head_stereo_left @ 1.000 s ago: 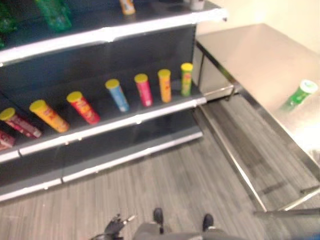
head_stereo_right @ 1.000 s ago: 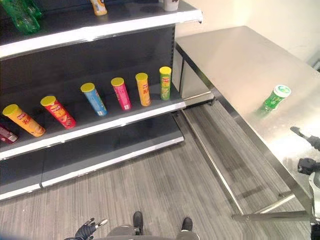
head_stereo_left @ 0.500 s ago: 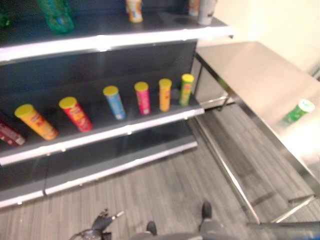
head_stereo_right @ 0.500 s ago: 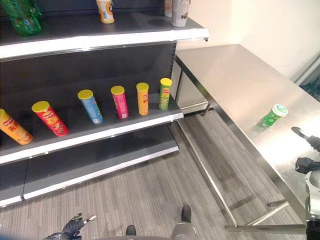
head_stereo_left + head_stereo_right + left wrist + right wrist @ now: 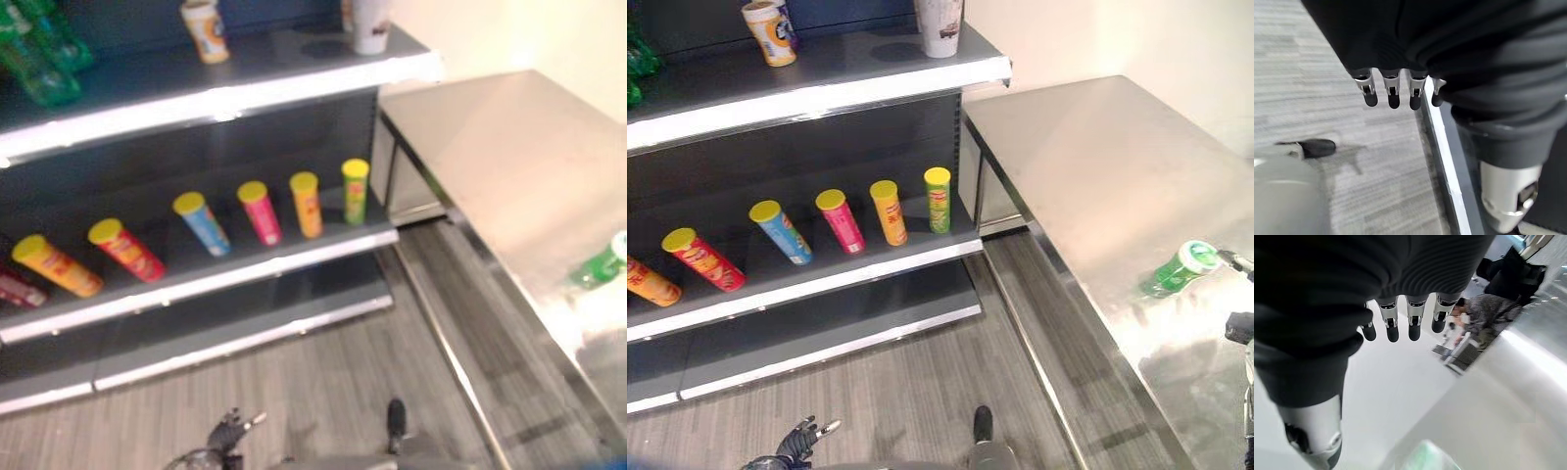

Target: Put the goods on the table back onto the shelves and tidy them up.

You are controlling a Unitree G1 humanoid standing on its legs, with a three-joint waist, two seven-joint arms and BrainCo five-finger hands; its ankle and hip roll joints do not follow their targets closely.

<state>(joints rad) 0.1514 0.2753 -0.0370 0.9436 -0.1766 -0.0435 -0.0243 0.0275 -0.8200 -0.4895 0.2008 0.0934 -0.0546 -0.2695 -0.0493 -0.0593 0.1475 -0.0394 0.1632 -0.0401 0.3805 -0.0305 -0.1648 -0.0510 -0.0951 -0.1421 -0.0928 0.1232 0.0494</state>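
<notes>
A green can with a pale lid (image 5: 1179,270) stands upright on the steel table (image 5: 1097,166), near the table's front edge. My right hand (image 5: 1241,327) hovers just right of the can with its fingers (image 5: 1392,330) straight and holding nothing; the can is a green blur (image 5: 1425,456) below them. My left hand (image 5: 798,446) hangs low over the floor in front of the shelves, its fingers (image 5: 1393,95) straight and empty. On the middle shelf (image 5: 823,284) stand several yellow-lidded tubes, the green one (image 5: 938,199) at the right end.
The top shelf (image 5: 823,93) carries an orange cup (image 5: 770,29), a white cup (image 5: 939,22) and green bottles (image 5: 39,59). The table butts against the shelf unit's right end. Grey plank floor (image 5: 921,392) lies between them. A person (image 5: 1484,316) sits far beyond the table.
The camera has moved, and the whole scene has shifted. The green can now stands closer to my right hand. Both hands stay straight-fingered and empty.
</notes>
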